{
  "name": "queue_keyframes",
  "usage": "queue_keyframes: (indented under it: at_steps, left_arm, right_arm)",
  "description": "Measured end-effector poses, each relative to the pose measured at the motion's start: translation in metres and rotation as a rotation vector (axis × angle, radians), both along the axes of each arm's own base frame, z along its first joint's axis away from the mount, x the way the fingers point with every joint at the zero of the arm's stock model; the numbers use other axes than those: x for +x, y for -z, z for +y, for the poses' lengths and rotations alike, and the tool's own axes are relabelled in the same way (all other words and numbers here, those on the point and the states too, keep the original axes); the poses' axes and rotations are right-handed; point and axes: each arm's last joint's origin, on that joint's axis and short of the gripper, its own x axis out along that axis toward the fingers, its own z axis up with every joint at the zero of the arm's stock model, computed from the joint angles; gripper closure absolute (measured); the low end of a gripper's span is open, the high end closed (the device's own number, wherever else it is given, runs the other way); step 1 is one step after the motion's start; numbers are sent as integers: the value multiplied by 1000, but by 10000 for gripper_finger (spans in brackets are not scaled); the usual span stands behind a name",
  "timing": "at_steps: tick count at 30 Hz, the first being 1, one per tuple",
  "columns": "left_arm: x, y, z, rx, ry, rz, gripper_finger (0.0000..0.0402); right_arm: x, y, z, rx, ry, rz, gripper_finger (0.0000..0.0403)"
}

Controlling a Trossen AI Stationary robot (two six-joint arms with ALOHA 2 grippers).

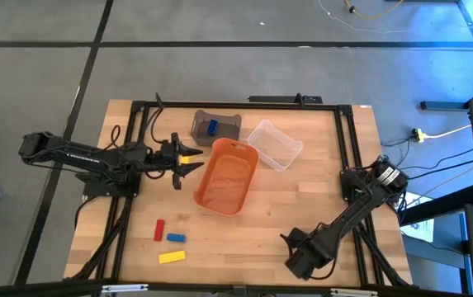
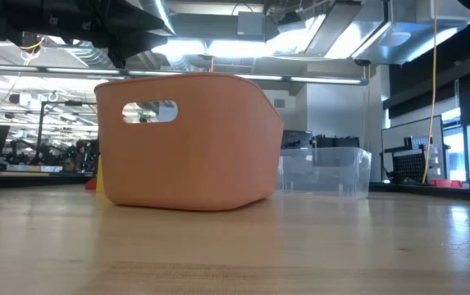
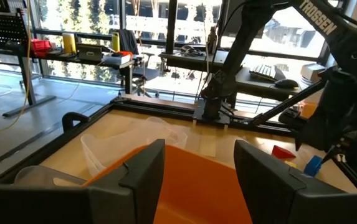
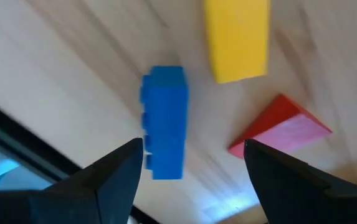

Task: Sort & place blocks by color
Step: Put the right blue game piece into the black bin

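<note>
Three loose blocks lie flat on the wood near the table's near-left corner: a red block [image 1: 160,229], a blue block [image 1: 176,238] and a yellow bar [image 1: 171,256]. Another blue block [image 1: 212,127] sits in the grey bin [image 1: 228,122]. My left gripper [image 1: 190,158] hangs open at the left rim of the orange tub [image 1: 228,175]; its wrist view shows only the tub between the fingers [image 3: 198,180]. A small yellow piece [image 1: 191,154] shows beside its far finger. My right gripper [image 1: 288,241] is open, low at the near right. Its wrist view [image 4: 194,171] shows three other blocks: blue, yellow and red. My left gripper has a small yellow piece [image 1: 191,154] showing against its far finger in the high view. Its own wrist view shows none between the fingers. Whether the finger touches that piece I cannot tell.
A clear plastic bin [image 1: 275,144] stands just right of the grey bin, far of the orange tub. A black frame [image 1: 347,148] runs round the tabletop. Bare wood lies between the tub and the loose blocks and along the near edge.
</note>
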Motion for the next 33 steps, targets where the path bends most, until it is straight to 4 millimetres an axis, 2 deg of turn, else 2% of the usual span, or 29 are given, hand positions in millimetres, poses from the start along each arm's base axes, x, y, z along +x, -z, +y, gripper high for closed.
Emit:
queue_keyframes:
  at_steps: [9, 18, 25, 29, 33]
  left_arm:
    - [0, 0, 0, 0, 0, 0, 217]
    - [0, 0, 0, -1, 0, 0, 218]
    - [0, 0, 0, 0, -1, 0, 218]
    - [0, 0, 0, 0, 0, 0, 218]
    - [0, 0, 0, 0, -1, 0, 218]
  right_arm:
    - [6, 1, 6, 61, -2, -69, 123]
    - [-3, 27, -2, 90, 10, -5, 123]
    - [-3, 29, -2, 85, 7, -21, 127]
    - [-2, 29, -2, 89, 5, -26, 155]
    - [-2, 29, -2, 92, 2, -27, 219]
